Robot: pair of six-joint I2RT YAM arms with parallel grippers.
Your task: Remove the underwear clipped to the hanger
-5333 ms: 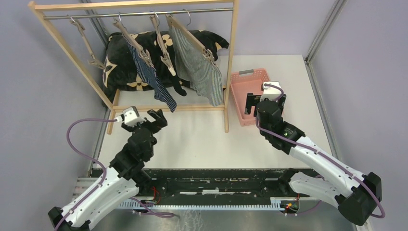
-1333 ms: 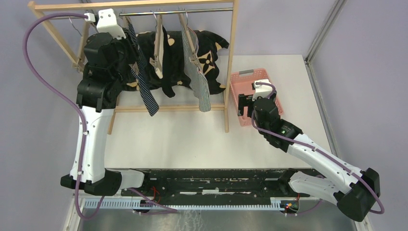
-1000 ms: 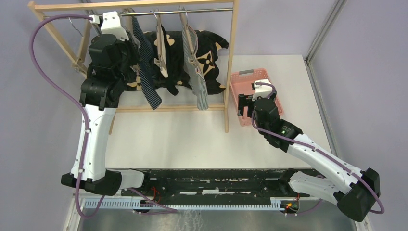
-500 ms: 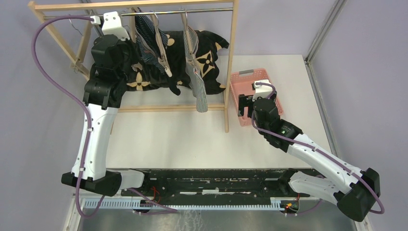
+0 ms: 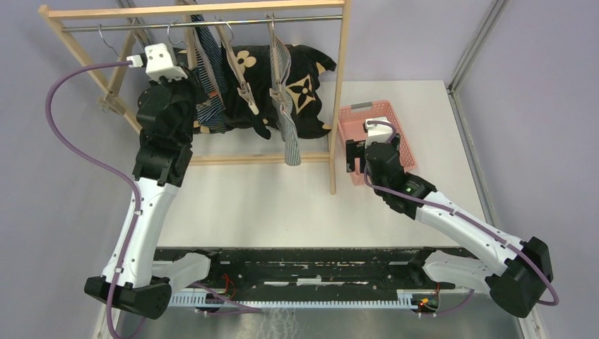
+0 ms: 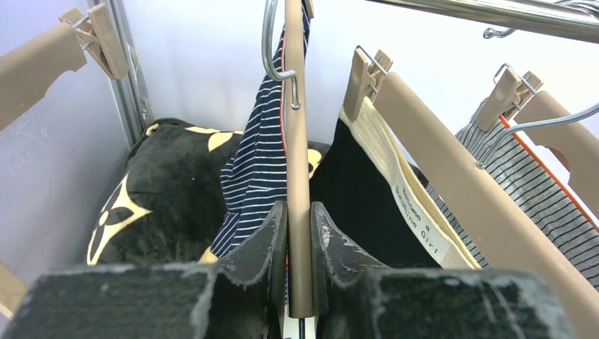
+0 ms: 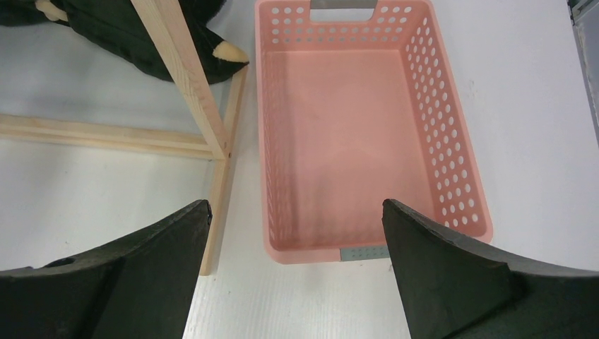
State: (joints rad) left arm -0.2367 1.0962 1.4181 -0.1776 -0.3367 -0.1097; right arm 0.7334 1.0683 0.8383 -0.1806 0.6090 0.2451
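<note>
Left tool [image 6: 298, 215] clamping hanger [image 6: 297, 134], right tool [image 7: 295, 212] wide above pink basket [image 7: 452, 141]

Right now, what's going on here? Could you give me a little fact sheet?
Left gripper: shut on the tan hanger that carries the navy striped underwear
Right gripper: open, over the pink basket
Basket contents: nothing
Other underwear: black pair and grey striped pair, both hanging from hangers
Behind them: black flowered cushion
</note>
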